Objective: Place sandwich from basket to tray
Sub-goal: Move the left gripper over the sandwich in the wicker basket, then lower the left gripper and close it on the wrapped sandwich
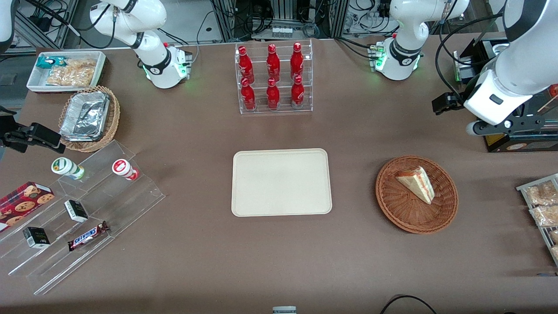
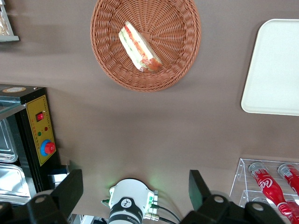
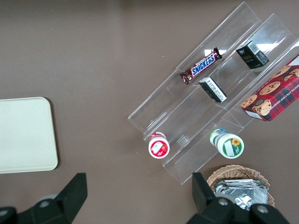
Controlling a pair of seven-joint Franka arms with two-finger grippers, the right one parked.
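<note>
A: Reading the front view from the parked arm's end. White bin of snacks (image 1: 65, 69) at the table edge, and a lighter wicker basket (image 1: 112, 122) of foil trays nearer the camera than the bin.

B: Logged. Next?

A: Clear stepped display (image 1: 83, 218) — two small tubs on its upper steps, a cookie box (image 1: 24, 203), two small dark boxes and a Snickers bar (image 1: 88, 235) on the lower ones.

B: Mid-table?

A: Acrylic rack of red bottles (image 1: 273, 77), six showing, upright. Nearer the camera than the rack lies the tray (image 1: 281, 182), flat, cream-beige, nothing on it.

B: And the sandwich?

A: In the basket (image 1: 416, 194), toward the working arm's end and well apart from the tray. The sandwich (image 1: 416, 183) lies on its side a little off the basket's middle, filling layers showing along one long edge. The wrist view agrees — sandwich (image 2: 139, 46) inside the basket (image 2: 145, 44), tray (image 2: 273, 67) corner off to the side.

B: Gripper?

A: The gripper (image 2: 133, 189) hangs high above the table, farther from the front camera than the basket, touching nothing. Both fingers (image 2: 70, 186) show in the wrist view spread wide, with bare table and the arm's own base between them. Bagged snacks (image 1: 540, 205) sit at the table's edge past the basket.
</note>
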